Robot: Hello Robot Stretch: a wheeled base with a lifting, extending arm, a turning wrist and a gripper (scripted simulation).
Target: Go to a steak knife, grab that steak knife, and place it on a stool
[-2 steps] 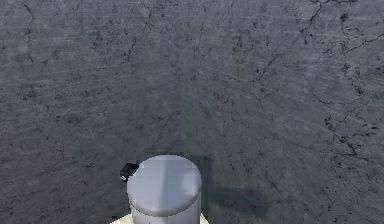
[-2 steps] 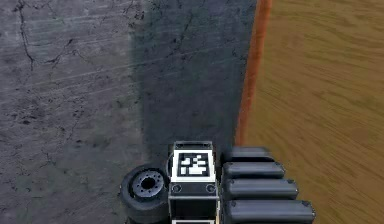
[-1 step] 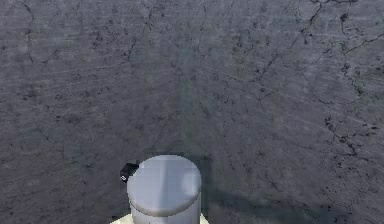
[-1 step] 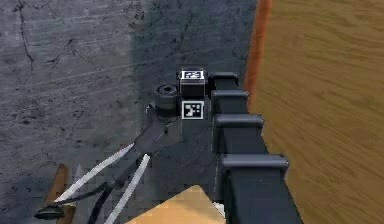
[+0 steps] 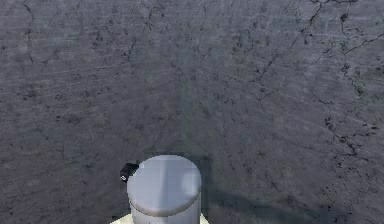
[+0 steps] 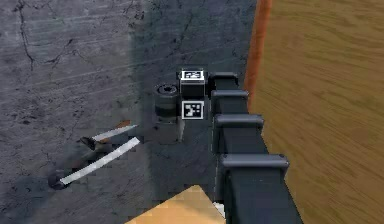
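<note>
1. Forward view: dark cracked floor (image 5: 250,80) runs across the frame. A grey round-topped cylinder (image 5: 163,186) sits at near centre on a tan base (image 5: 122,218), with a small dark lump (image 5: 128,172) at its left. Cannot tell whether the cylinder is a stool.
2. Arm side view: the arm (image 6: 245,150) rises from the near edge. White marker squares (image 6: 191,108) stand at its far end, and the tool (image 6: 168,100) is just left of them.
3. Tool state: it is spread, with its fingertips apart. It holds nothing that I can see, as only bare floor shows between the tips.
4. Gripper finger: a pale thin strip with a dark near-left end, part of the tool. A shorter grey strip (image 6: 110,134) just beyond it is the other finger.
5. Right side: a wood-brown surface (image 6: 330,110) behind a reddish edge (image 6: 258,55).
6. Step, my read: the grab. The arm is out, but the knife is not yet lifted.
7. Next move calls for bringing the fingers to the knife itself. After that, find a stool.
</note>
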